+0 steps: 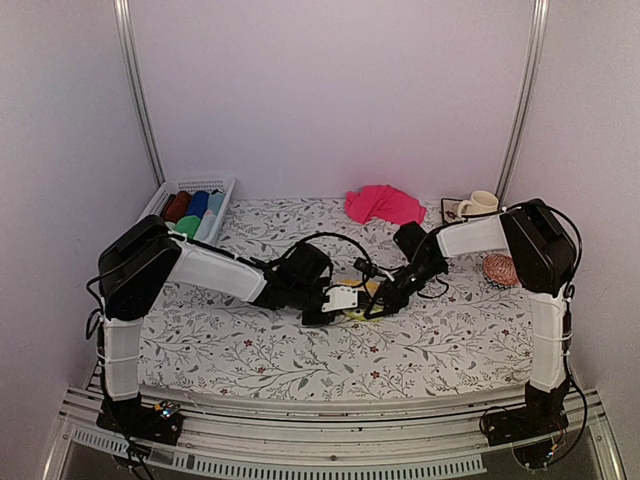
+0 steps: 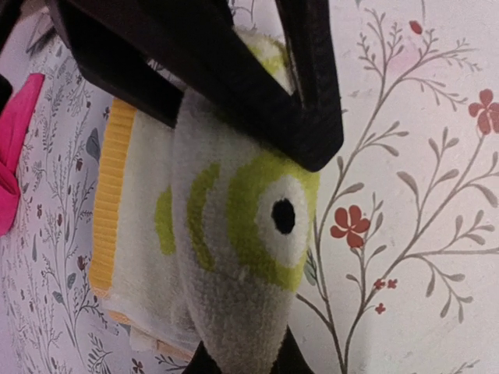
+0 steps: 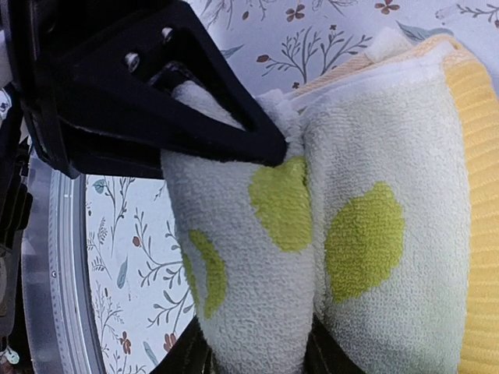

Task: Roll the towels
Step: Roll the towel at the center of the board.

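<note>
White walls (image 1: 330, 90) close in a table (image 1: 250, 350) covered with a cloth printed in grey sprigs and small red flowers. At the back left corner stands a white basket (image 1: 160, 203) holding rolls of cloth (image 1: 195, 208) in dark red, blue and green.

The left arm reaches in low towards the middle of the table. The left gripper (image 1: 340, 303) is clamped narrow on the lime-yellow towel (image 2: 226, 257). Its wrist view shows a rolled fold of the towel squeezed between the two dark fingers (image 2: 257, 86), and the flat rest, with its orange-yellow border, lies on the table beside the fold.

The right gripper (image 1: 382, 300) meets it from the other side. One finger (image 3: 156, 101) digs into the crease beside the roll and the other shows below the roll. Whether it is gripping the roll is hard to judge.

Farther back, just right of centre, the pink towel (image 1: 383, 203) lies crumpled and unrolled, well apart from both grippers. To its right a cream cup (image 1: 480, 202) sits on a dark mat. Nearer the right arm lies a round red-orange woven pad (image 1: 499, 268).
</note>
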`<state>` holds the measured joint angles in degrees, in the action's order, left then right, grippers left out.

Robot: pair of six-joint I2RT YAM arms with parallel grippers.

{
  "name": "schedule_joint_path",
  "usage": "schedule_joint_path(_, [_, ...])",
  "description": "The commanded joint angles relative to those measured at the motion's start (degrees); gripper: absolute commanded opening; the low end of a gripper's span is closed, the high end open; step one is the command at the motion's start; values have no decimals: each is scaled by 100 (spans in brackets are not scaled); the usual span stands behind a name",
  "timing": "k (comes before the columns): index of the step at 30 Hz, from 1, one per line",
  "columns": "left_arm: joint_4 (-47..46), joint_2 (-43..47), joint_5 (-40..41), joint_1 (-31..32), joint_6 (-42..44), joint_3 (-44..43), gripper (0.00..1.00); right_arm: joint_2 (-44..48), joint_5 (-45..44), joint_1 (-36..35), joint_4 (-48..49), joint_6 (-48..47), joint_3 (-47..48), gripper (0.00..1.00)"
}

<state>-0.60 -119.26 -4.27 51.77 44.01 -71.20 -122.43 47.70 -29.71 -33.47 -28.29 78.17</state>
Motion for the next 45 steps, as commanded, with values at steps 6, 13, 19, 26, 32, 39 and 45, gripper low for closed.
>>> schedule_joint_path(6, [1589, 80, -1004, -34, -244, -370, 0, 1056, -1380, 89, 387, -260, -400, 58])
schedule_joint_path(13, [2358, -208, -1613, -210, -651, -887, 0, 2248, -1782, 38, 1382, -769, -1665, 65])
schedule_joint_path(19, [3059, -701, -2028, -402, -1042, -1513, 0, 3252, -2225, -383, 2650, -1396, -2863, 67])
schedule_joint_path(26, [3557, -1104, -2312, -531, -1289, -2062, 0, 3348, -2789, -1014, 3281, -2084, -3291, 67])
schedule_joint_path(32, [3904, -1406, -2353, -559, -1443, -2427, 0, 2816, -3436, -1424, 3470, -2264, -3074, 66])
schedule_joint_path(39, [4006, -1495, -2435, -561, -1465, -2500, 0, 2190, -4125, -1662, 3752, -2324, -2811, 65])
schedule_joint_path(45, [4015, -1496, -2450, -567, -1464, -2487, 0, 1780, -4589, -1710, 3729, -2414, -2593, 56])
